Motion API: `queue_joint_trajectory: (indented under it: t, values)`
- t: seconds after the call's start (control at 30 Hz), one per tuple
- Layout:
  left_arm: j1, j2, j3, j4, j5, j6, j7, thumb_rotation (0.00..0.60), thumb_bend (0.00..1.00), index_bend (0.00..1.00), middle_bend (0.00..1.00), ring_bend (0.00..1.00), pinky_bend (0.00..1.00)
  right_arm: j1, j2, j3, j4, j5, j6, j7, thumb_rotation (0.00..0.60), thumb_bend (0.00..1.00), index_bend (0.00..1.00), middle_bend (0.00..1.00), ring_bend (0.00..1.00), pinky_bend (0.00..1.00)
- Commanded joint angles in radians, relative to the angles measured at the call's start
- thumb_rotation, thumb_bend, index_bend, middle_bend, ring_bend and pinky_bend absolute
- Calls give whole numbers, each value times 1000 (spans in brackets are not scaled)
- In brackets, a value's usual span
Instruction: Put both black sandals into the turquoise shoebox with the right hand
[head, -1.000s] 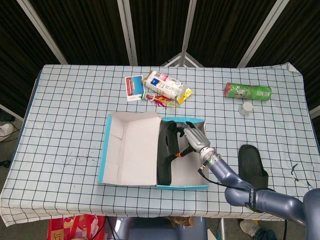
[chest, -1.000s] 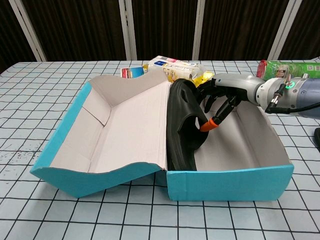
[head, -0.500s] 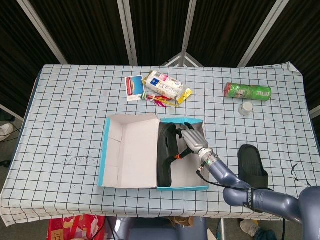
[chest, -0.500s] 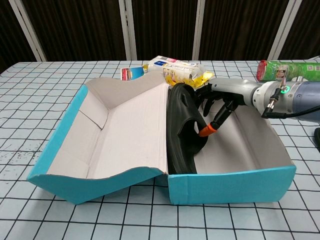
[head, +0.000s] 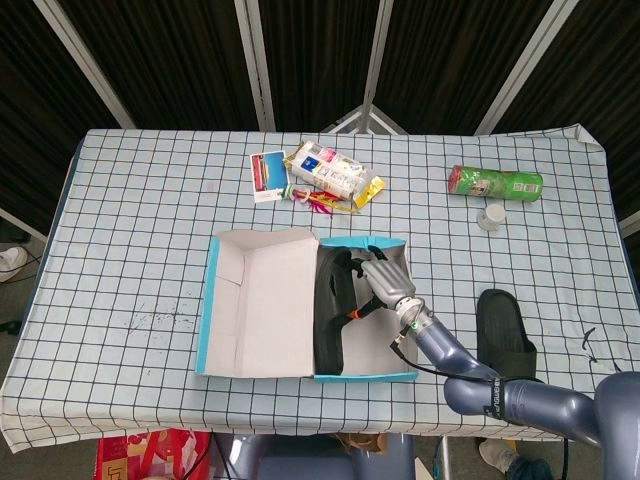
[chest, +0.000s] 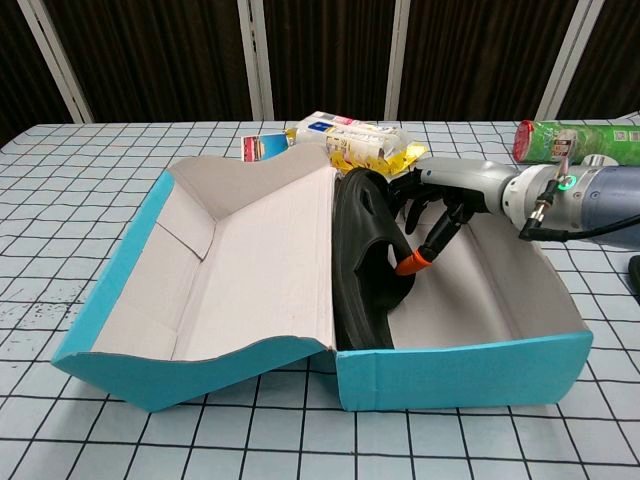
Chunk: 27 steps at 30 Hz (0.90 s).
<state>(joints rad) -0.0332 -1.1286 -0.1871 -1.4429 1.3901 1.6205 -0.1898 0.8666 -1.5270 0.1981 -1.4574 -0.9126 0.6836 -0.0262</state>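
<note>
Black rubber slide sandal (head: 333, 305) number one stands on its side edge inside the open turquoise cardboard shoebox (chest: 460, 375), leaning against the box's left wall where the grey-lined lid (head: 258, 300) folds out flat onto the desk. We see our right hand (head: 386, 280) reaching into the box from the right, its fingers (chest: 437, 235) curled around the sandal's strap and upper edge, clamped on it; an orange fingertip shows against the black rubber in the chest view. The second black slide sandal (head: 504, 329) lies flat, sole down, on the checked tablecloth of the desk (head: 140, 220) to the right of the box, well apart from it and beside our right forearm. We cannot see our left hand in either view. Behind the box lie a white snack packet (head: 325, 170), a small printed card (head: 267, 175) and some coloured clips (head: 318, 201); a green cylindrical can (head: 495, 182) lies on its side at the far right, with a small white cap (head: 490, 217) just in front of it.
</note>
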Motion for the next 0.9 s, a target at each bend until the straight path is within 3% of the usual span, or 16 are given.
queue_joint_trajectory:
  t: [0.03, 0.37, 0.9]
  values:
    - [0, 0, 0, -1, 0, -1, 1, 600, 373, 152, 57, 32, 131, -8, 1, 9, -9, -15, 17, 14, 600, 556, 766, 660, 346, 0]
    - [1, -3, -2, 1, -6, 3, 19, 600, 373, 152, 57, 32, 131, -55, -9, 52, -38, -141, 130, 110, 600, 557, 766, 660, 346, 0]
    - [2, -1, -3, -3, -7, 4, 18, 600, 373, 152, 57, 32, 131, -87, -28, 67, -13, -283, 208, 232, 600, 557, 766, 660, 346, 0]
